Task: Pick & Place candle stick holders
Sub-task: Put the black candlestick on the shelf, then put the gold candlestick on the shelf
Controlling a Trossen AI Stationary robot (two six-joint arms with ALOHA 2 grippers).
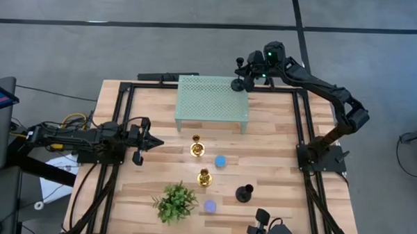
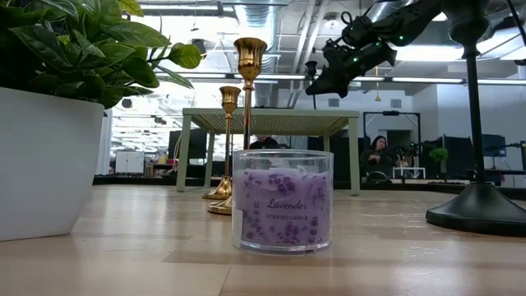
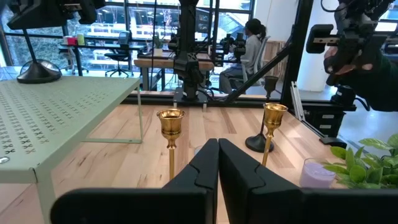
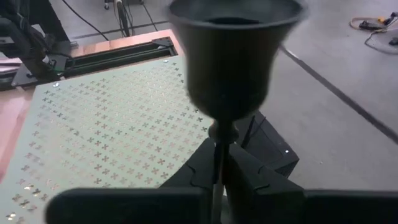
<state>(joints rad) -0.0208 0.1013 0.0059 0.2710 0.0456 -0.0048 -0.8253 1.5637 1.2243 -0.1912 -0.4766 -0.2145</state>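
Observation:
A black candle stick holder [image 1: 238,83] stands on the far right corner of the green perforated shelf [image 1: 212,100], with my right gripper [image 1: 249,77] shut on it. Its cup [image 4: 230,56] fills the right wrist view. Two gold holders [image 1: 197,148] [image 1: 204,177] stand by their round bases on the wooden table in front of the shelf. A second black holder [image 1: 244,195] stands nearer the front edge. My left gripper [image 1: 149,141] waits shut at the table's left, level above the wood, touching nothing. My right gripper pinches the black holder's thin stem [image 4: 218,149] between its two fingers, just under the cup. The fingers come from the table's far right side, slanting down, and lie across the stem. The holder stands upright with its round base [image 3: 38,71] on the shelf top.
A blue candle [image 1: 221,161] sits between the gold holders and a purple candle jar [image 1: 210,206] near the front. A potted plant [image 1: 175,201] stands front centre. Black frame rails [image 1: 302,127] run along both table sides.

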